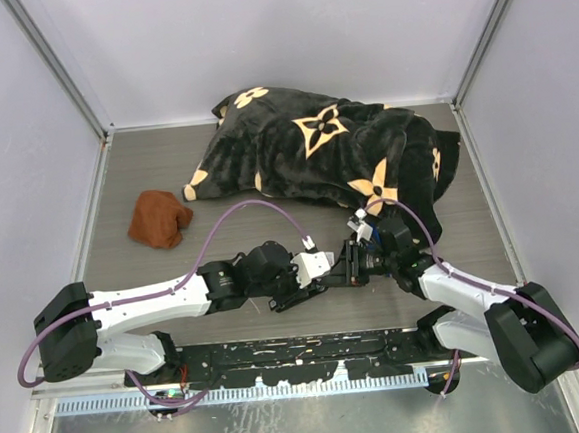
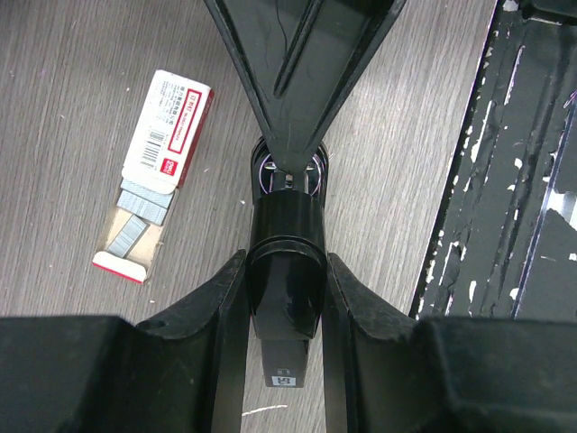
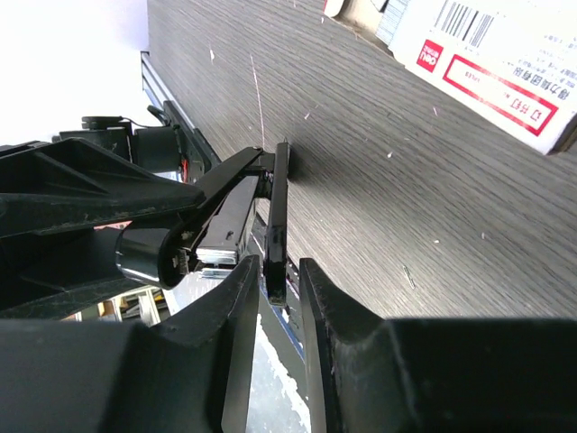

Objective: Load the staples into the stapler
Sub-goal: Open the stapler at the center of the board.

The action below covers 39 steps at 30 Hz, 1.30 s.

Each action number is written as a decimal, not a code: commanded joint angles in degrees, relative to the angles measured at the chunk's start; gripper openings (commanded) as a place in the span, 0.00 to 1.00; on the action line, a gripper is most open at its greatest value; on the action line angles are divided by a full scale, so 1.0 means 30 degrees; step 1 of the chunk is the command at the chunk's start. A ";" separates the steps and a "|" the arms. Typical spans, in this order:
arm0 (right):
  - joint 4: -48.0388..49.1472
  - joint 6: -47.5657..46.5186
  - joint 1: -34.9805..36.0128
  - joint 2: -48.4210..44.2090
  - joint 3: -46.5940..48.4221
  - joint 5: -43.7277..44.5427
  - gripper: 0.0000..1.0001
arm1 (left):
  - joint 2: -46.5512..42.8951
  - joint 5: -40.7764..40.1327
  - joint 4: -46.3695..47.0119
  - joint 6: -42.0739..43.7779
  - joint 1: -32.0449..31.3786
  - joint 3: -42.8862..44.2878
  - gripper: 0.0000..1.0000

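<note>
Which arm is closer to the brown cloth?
Left. The left arm lies just on the near side of the brown cloth; the right arm lies far off to the cloth's right.

A robotics lab test cell is indicated. A wood-grain tabletop (image 1: 145, 168) is boxed in by plain white panels (image 1: 23, 147) held in aluminium posts (image 1: 57, 64). Two white-and-black robot arms, the left arm (image 1: 145, 298) and the right arm (image 1: 466, 293), are bolted to a scuffed black rail (image 1: 301, 356) at the near edge, and purple cabling (image 1: 239, 210) is looped along each of them. A patterned blanket (image 1: 324, 149) and a brown cloth (image 1: 159, 219) are laid out as props.
</note>
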 commanded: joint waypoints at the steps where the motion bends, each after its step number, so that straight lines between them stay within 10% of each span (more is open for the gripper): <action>1: 0.1793 0.0773 0.0235 0.0235 -0.0278 0.0098 0.30 | -0.0754 0.0239 0.1482 0.0224 0.0000 0.0705 0.00; 12: 0.3563 0.1685 0.0953 0.1348 -0.0456 0.0300 0.28 | -0.0748 0.0304 0.1726 0.0297 -0.0005 0.0611 0.00; 19: 0.5499 0.2824 0.1741 0.2384 -0.0393 0.0454 0.01 | -0.1014 0.0032 0.1670 0.0213 -0.0003 0.0462 0.00; 29: 0.8964 0.5155 0.2391 0.1982 -0.0478 0.4719 0.00 | -0.2527 -0.3275 0.1854 -0.1347 0.0116 -0.0035 0.94; 39: 1.1544 0.4659 0.3818 0.4943 0.1826 0.9380 0.00 | -0.3291 -0.6674 -0.1907 -1.0646 0.3304 0.2678 0.98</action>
